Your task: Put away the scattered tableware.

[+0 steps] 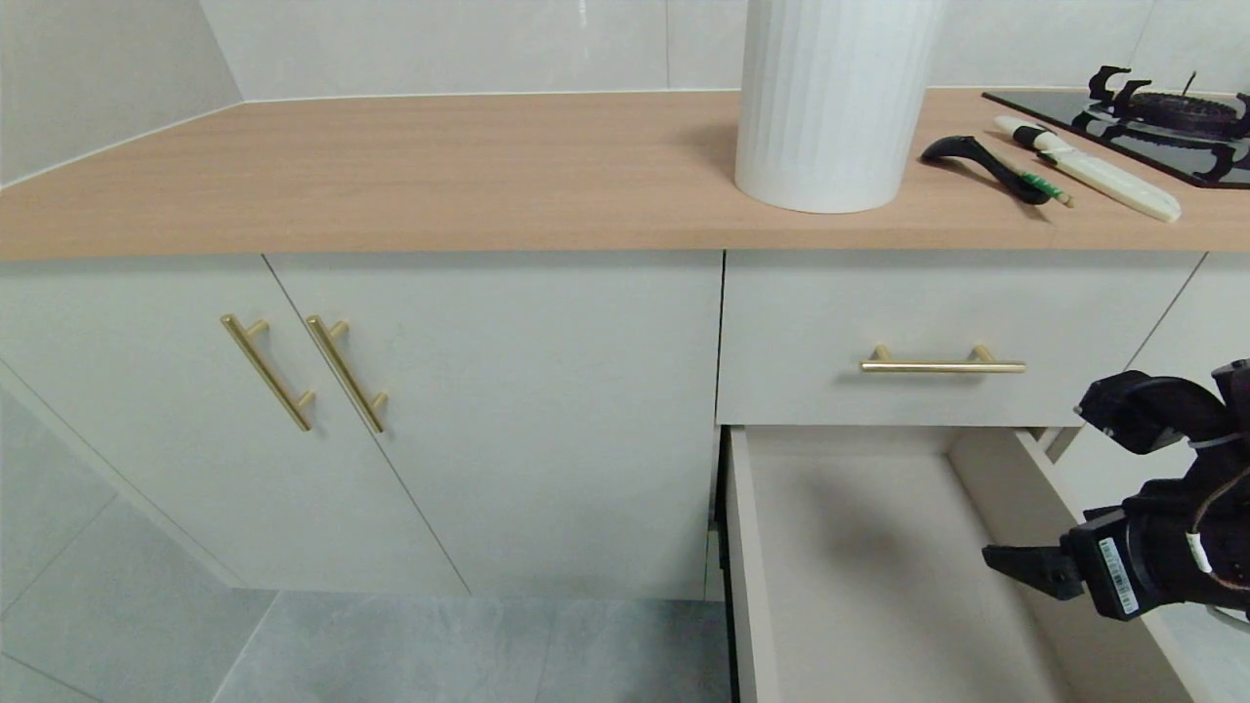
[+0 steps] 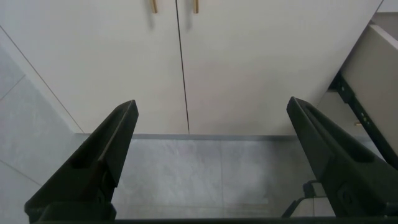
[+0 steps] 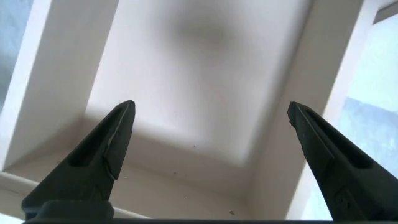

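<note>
Head camera down over counter (image 1: 439, 166), open drawer (image 1: 859, 547); right wrist above that drawer, left facing doors (image 2: 249, 62).

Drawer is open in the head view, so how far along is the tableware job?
Done: the lower drawer is pulled out, nothing in it. In hand: nothing; the right gripper hangs open over the drawer, the left gripper open before the cabinet doors. Left: the black-handled utensil, green-tipped stick and white knife lie on the countertop near the stove.

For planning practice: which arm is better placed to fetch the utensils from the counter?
Right. The right gripper hangs open over the pulled-out drawer, below the utensils; the left gripper faces cabinet doors.
</note>
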`<state>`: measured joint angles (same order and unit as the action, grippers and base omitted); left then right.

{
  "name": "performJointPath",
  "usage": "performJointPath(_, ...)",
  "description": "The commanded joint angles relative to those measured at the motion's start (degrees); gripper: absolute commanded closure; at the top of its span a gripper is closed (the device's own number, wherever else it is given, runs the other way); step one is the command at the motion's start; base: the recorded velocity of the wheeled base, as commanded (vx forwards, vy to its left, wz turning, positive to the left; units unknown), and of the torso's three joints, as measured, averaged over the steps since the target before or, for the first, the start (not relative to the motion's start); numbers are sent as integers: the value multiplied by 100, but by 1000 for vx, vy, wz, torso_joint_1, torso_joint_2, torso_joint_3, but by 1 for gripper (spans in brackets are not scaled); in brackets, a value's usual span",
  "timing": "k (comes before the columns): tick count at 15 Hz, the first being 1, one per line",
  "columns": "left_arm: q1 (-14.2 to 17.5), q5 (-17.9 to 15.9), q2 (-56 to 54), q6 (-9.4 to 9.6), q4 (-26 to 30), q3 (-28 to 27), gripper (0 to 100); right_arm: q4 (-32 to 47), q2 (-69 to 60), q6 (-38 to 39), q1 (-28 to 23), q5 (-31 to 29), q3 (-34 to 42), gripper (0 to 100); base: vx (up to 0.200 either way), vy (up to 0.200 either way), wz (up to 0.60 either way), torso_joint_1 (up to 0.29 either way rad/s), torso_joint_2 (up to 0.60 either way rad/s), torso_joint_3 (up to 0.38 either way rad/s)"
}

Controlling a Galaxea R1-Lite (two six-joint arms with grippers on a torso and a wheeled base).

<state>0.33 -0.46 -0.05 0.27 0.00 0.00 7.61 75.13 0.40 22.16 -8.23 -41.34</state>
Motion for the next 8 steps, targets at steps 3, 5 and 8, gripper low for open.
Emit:
performJointPath(3, 2, 2, 5, 0, 0, 0, 0, -5, -95, -154, -28, -3, 73, 0, 0, 0, 0, 44, -109, -50)
performJointPath(5, 2, 2, 5, 0, 0, 0, 0, -5, -104, -163, -28, -3, 73, 0, 0, 0, 0, 137, -173, -222)
performJointPath(8, 2, 2, 5, 0, 0, 0, 0, -5, -78, -163, -28, -12, 108, 0, 0, 0, 0, 193, -434, -255)
